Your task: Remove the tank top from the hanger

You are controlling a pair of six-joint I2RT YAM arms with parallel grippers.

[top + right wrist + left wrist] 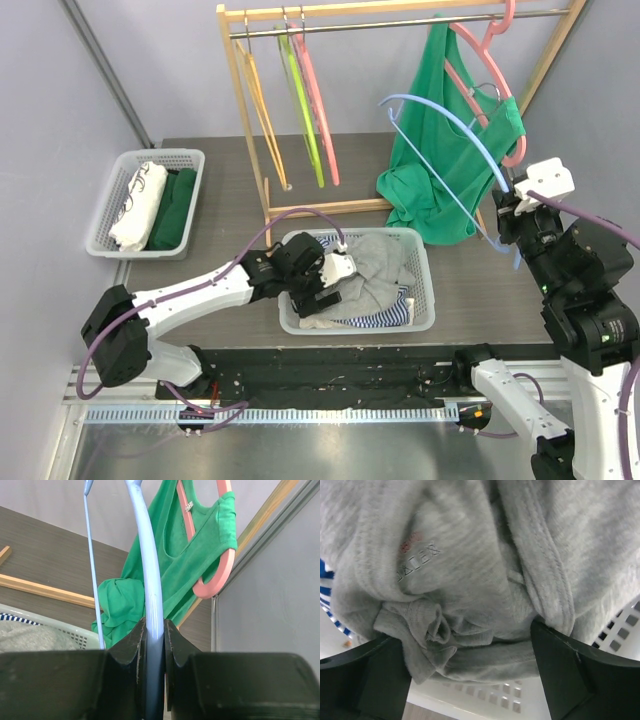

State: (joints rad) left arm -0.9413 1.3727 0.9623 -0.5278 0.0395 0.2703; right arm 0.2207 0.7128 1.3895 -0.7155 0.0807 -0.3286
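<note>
Well, from where I stand the left claw (470, 652) is down in the white basket (428, 285). Its two fingers are spread wide, and a bunch of the grey tank top (470, 570) sits between them. To me it looks open and not pinching, though the cloth seems to touch both fingers. The right claw (154, 630) is closed tight on one bar of a blue hanger (150, 565), and this hanger carries nothing.

So I judge that the grey tank top is off its hanger, and the step in hand is to leave it in the basket. To do this well, the left claw should have its fingers fully apart and then rise straight up, slowly, so that no fold goes up with it (the seams are thick and can catch). The right claw should hold the blue hanger steady, because its long wire stands just in front of a green tank top (440, 170) on a pink hanger (220, 577), and it could hook into that.

The grey tank top lies heaped in the basket on the worktop (225, 215), directly under the left claw and between its fingers. From the right claw it is well apart, off to the left in the basket.
</note>
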